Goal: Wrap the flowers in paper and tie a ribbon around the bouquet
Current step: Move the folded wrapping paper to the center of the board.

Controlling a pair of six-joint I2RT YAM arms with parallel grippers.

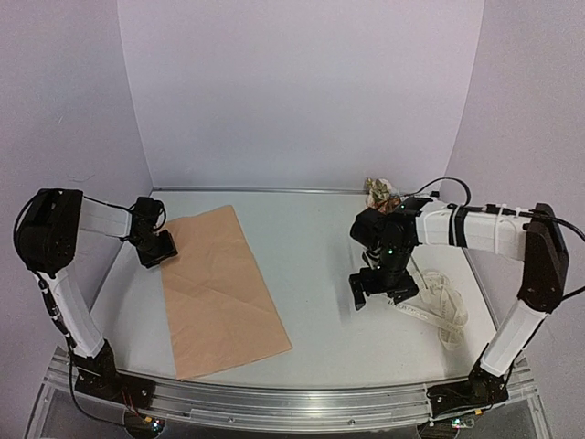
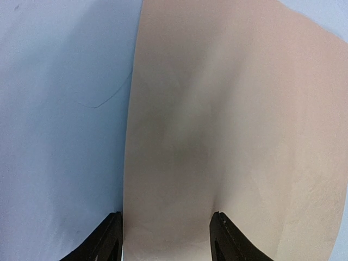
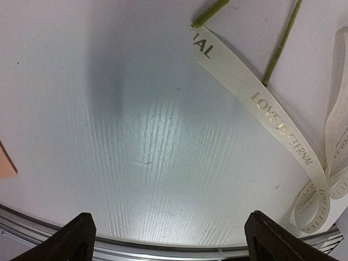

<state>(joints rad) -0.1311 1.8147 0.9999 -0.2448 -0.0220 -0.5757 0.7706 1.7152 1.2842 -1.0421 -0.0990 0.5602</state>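
Observation:
The tan paper (image 1: 219, 293) lies flat on the left half of the table. My left gripper (image 1: 157, 249) sits at its far left edge. In the left wrist view the paper (image 2: 228, 109) humps up between the half-closed jaws of that gripper (image 2: 166, 234); one finger meets the paper's edge and the other presses into its surface. The flowers (image 1: 379, 190) lie at the back right, behind my right arm, and their green stems (image 3: 280, 46) reach toward me. The cream lettered ribbon (image 1: 443, 306) lies looped on the right, crossing the stems (image 3: 255, 100). My right gripper (image 1: 384, 288) hangs open over bare table (image 3: 168, 234). A bouquet is in view.
The metal rail of the table's near edge (image 3: 163, 247) runs just below the right gripper. One corner of the paper (image 3: 5, 163) shows at the left of the right wrist view. White walls close in the back and both sides.

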